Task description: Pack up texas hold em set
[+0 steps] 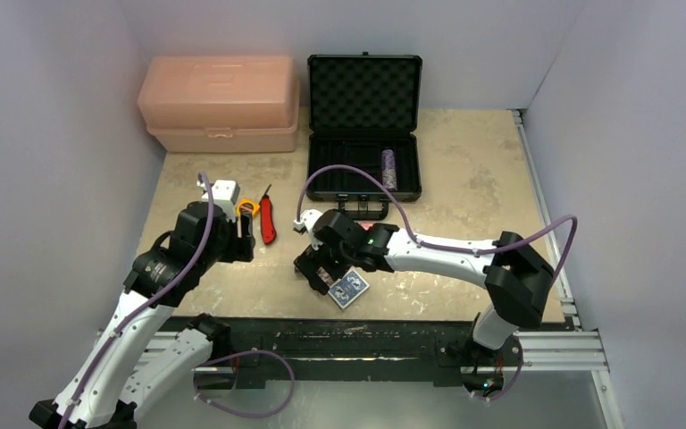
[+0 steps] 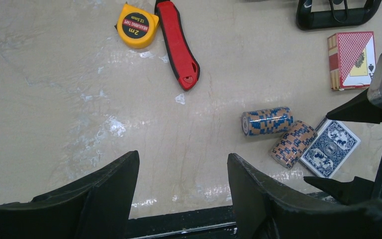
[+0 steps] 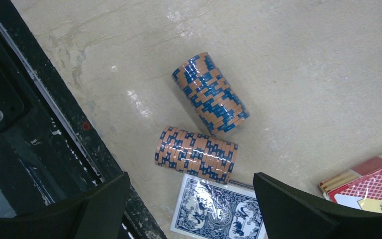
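While left hand (image 2: pixel 181 167) hangs spread over table (image 2: pixel 54 99), right arm (image 1: pixel 438 250) reaching leftward, right hand (image 3: pixel 190 184) spread above chip stacks (image 3: pixel 196 154).

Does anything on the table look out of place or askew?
Two orange-and-blue striped chip stacks lie tipped on their sides near the front edge of the table, outside the open black briefcase; one touches the blue card deck.

Two orange-and-blue chip stacks (image 3: pixel 210 93) and one purple stack (image 1: pixel 389 168) show. One red deck (image 2: pixel 352 59), one blue deck (image 2: pixel 331 148). One briefcase (image 1: pixel 363 89), toolbox (image 1: pixel 219 103), knife (image 2: pixel 177 45) and tape measure (image 2: pixel 137 26) each.
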Robot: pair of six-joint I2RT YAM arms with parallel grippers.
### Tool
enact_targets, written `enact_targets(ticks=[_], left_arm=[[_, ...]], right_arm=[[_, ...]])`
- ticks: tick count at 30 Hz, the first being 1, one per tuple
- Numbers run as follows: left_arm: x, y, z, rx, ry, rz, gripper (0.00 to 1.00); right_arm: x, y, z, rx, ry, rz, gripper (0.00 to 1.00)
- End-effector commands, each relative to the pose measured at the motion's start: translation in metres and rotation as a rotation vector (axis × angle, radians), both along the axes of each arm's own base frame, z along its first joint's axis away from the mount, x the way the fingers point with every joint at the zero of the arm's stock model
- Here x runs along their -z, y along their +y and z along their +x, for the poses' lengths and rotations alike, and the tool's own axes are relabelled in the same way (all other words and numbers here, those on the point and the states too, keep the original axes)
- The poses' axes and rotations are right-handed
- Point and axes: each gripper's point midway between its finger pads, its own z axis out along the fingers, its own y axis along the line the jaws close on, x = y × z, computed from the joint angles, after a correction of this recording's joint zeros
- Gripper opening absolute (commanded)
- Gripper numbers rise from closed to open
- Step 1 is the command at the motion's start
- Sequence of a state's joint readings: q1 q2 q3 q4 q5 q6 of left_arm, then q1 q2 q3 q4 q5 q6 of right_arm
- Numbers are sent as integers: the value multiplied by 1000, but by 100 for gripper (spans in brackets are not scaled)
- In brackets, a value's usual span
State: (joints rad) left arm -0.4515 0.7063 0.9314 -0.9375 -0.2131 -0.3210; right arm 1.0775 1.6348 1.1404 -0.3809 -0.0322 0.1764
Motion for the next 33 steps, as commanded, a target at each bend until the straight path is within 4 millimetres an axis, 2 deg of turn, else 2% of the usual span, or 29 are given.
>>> enact_targets(ticks=[1, 14, 26, 33], left_arm=[[-8, 3, 4, -14, -35, 0, 65], [-8, 4, 3, -16, -35, -1, 65], [-8, 3, 3, -12, -34, -3, 65], [-8, 3, 3, -12, -34, -3, 65]], right_arm=[[-8, 17, 0, 47, -18, 28, 99], [23, 23, -3, 149, -13, -80, 99], [35, 12, 6, 244, -62, -174, 99], [44, 13, 3, 250, -50, -185, 89]])
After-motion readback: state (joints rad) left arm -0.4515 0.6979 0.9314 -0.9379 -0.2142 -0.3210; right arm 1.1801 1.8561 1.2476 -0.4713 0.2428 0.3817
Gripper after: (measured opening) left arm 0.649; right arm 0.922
